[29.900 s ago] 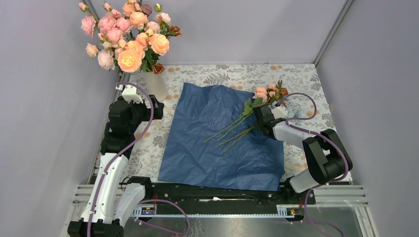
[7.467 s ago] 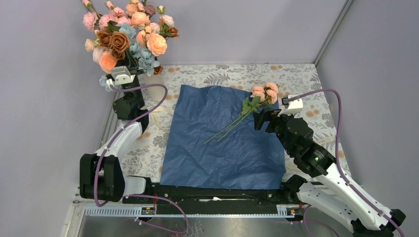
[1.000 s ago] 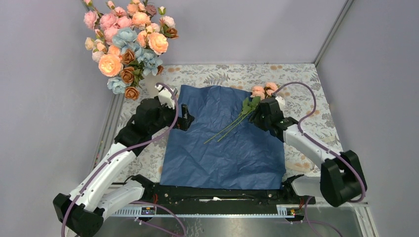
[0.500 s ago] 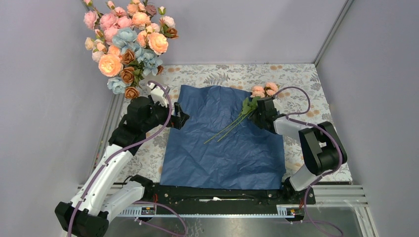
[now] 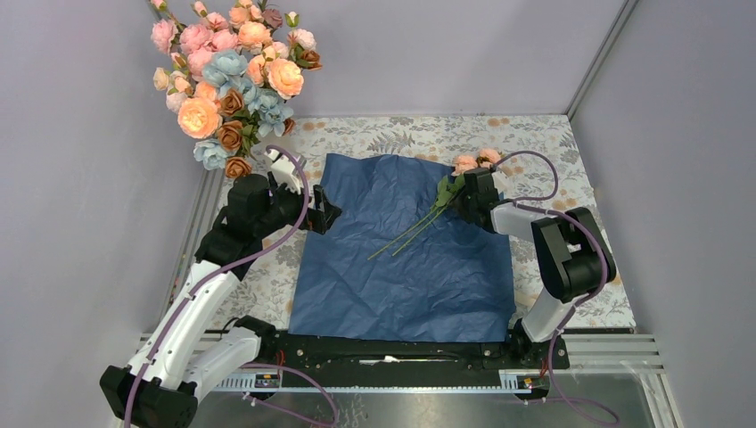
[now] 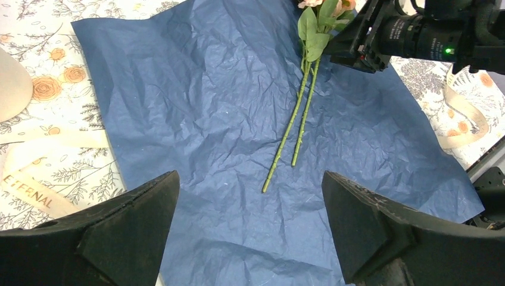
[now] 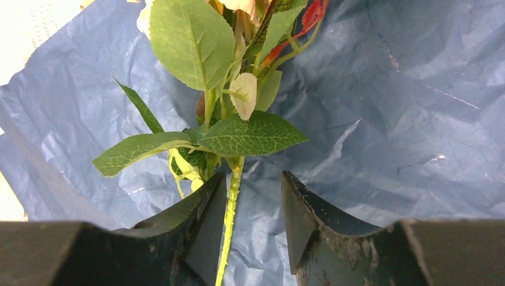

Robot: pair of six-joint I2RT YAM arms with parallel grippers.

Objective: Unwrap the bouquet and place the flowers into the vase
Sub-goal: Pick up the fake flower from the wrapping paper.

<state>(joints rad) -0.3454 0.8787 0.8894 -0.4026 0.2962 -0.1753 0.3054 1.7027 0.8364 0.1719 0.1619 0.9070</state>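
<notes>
The bouquet's navy wrapping paper [image 5: 401, 259] lies spread flat on the table. Two flowers with peach blooms [image 5: 472, 161] and long green stems [image 6: 298, 119] rest on its far right part. My right gripper [image 5: 460, 198] sits low over them just below the leaves. Its jaws are narrowly apart, with one stem [image 7: 231, 196] against the left finger and a gap to the right finger. My left gripper [image 6: 248, 179] hangs wide open and empty over the paper's left side [image 5: 325, 214]. The off-white vase [image 6: 12, 86] shows at the left edge, and many flowers [image 5: 227, 80] stand in it.
A cream ribbon [image 6: 36, 185] printed with letters lies on the floral tablecloth left of the paper. Another ribbon loop [image 6: 461, 113] lies to the right. Grey walls enclose the table on three sides, and a black rail [image 5: 392, 348] runs along the near edge.
The right gripper slid up the stems toward the leaves and its jaws widened round a stem. The left gripper moved to the right, still open.
</notes>
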